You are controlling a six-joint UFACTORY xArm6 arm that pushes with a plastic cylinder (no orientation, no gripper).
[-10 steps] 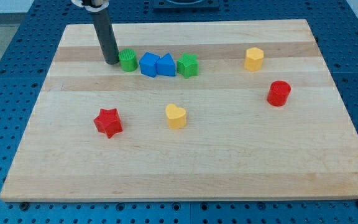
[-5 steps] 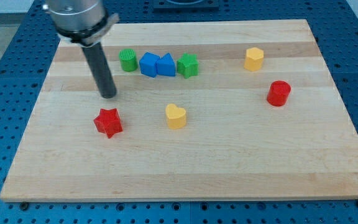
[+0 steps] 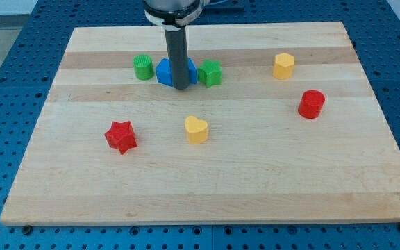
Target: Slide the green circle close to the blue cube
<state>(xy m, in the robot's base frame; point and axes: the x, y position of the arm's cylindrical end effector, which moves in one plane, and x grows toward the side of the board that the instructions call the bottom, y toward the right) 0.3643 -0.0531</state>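
Green circle (image 3: 143, 67) beside two blue blocks (image 3: 165, 72); tip (image 3: 181, 87) just below them.

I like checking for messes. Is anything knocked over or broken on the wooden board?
Nothing stands out. The small green circle block sits flat beside the blue cube. My tip stands just in front of the blue blocks. No block looks tipped or damaged.

The arm came down from the desk's far edge, near the middle of that edge, its pale collar cut off by the view's top. From it the straight dark rod (image 3: 178, 59) stood upright. My tip (image 3: 181, 87) rested on the desk in its far half, left of centre, well clear of every corner.
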